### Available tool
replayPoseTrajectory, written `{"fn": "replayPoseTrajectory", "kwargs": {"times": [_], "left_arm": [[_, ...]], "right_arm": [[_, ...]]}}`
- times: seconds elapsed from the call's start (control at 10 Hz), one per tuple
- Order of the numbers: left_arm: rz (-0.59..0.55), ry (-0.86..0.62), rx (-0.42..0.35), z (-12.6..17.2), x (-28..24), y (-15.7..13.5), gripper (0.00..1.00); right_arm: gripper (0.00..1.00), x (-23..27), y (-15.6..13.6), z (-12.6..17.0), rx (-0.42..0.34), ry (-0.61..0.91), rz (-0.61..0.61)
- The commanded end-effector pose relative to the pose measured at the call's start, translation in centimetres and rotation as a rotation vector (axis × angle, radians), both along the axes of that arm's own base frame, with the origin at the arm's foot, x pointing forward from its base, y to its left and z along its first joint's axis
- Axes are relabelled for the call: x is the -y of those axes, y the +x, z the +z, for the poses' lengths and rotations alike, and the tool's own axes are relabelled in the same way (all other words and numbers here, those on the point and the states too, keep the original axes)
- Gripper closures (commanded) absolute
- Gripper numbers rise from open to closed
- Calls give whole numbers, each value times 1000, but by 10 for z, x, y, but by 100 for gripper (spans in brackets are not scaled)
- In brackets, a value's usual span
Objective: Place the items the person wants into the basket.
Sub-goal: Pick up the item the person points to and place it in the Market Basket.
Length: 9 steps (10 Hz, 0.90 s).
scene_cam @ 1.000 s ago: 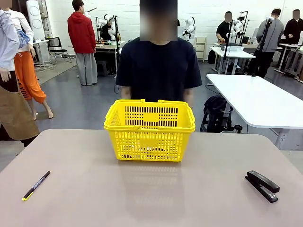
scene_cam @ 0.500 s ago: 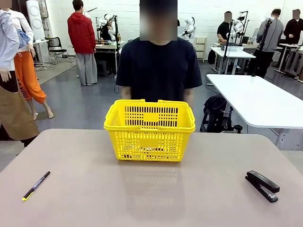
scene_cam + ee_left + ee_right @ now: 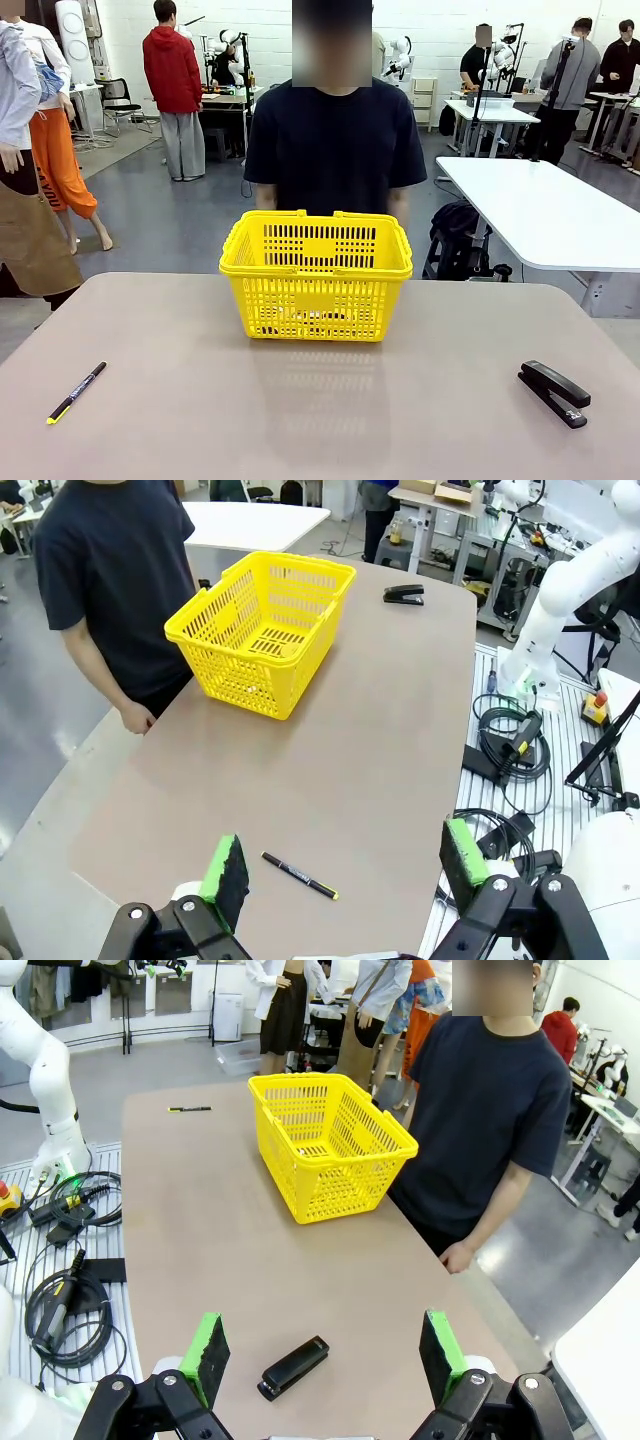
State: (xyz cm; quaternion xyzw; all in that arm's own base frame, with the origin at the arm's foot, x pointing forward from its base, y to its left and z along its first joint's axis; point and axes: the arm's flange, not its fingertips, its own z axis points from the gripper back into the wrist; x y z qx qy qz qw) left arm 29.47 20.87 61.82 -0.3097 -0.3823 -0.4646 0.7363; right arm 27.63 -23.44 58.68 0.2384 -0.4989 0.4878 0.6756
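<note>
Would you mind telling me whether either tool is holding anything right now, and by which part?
Nothing is held: the left tool and the right tool both stand open and empty above the table.

- The front view looks from the robot's side, low and level across the table (image 3: 320, 400) at the person (image 3: 335, 150) standing at the far edge, with the basket (image 3: 316, 275) central and fairly near.
- The left wrist view looks down from high above the table's left end, along the left gripper (image 3: 345, 865), whose fingers rise from the bottom edge; the pen (image 3: 299, 875) lies close below, the basket farther off.
- The right wrist view looks down from above the right end, along the right gripper (image 3: 325, 1355); the stapler (image 3: 293, 1367) lies close.
- All three views share the basket, person and tabletop.
</note>
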Motion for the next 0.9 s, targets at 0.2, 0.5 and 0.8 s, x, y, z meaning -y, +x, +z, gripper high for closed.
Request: {"fn": "replayPoseTrajectory", "kwargs": {"times": [0.2,0.5,0.8], "left_arm": [[-17,-15,28,1,-2,1,0],[-17,-15,28,1,-2,1,0],[-17,-15,28,1,-2,1,0]], "right_arm": [[0,0,1,1,27,15,5],[0,0,1,1,27,15,5],[0,0,1,1,27,15,5]]}}
